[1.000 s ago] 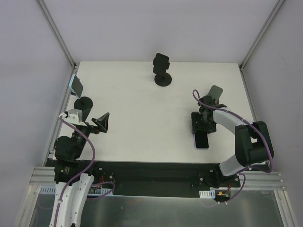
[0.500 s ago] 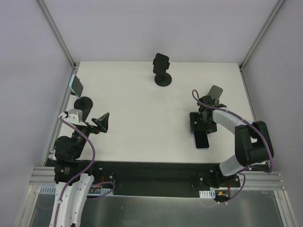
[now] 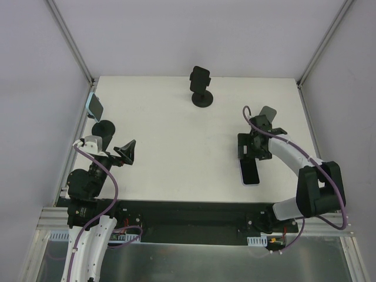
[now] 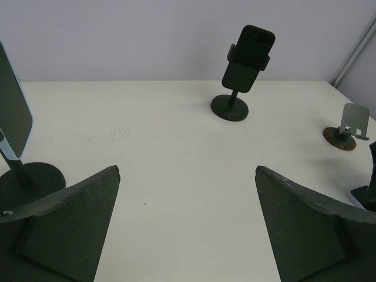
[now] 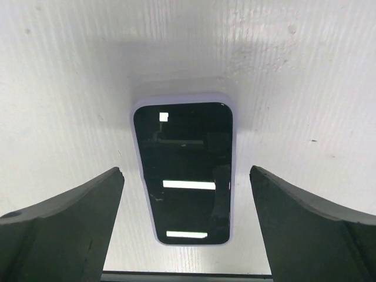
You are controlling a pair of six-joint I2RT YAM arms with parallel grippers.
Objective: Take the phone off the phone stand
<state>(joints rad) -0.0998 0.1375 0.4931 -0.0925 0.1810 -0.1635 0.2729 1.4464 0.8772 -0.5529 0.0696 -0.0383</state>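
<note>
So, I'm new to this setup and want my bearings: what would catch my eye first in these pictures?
A phone lies flat, screen up, on the right side of the table, with the right gripper open above it, fingers clear of its edges. Just beyond is a small empty stand. A black phone sits in a stand at far centre and a light-blue phone in another at the left edge.

Left of the left end effector (image 4: 187, 170), the picture's edge cuts off a mounted phone (image 4: 13, 117) and its stand's base (image 4: 29, 179).
</note>
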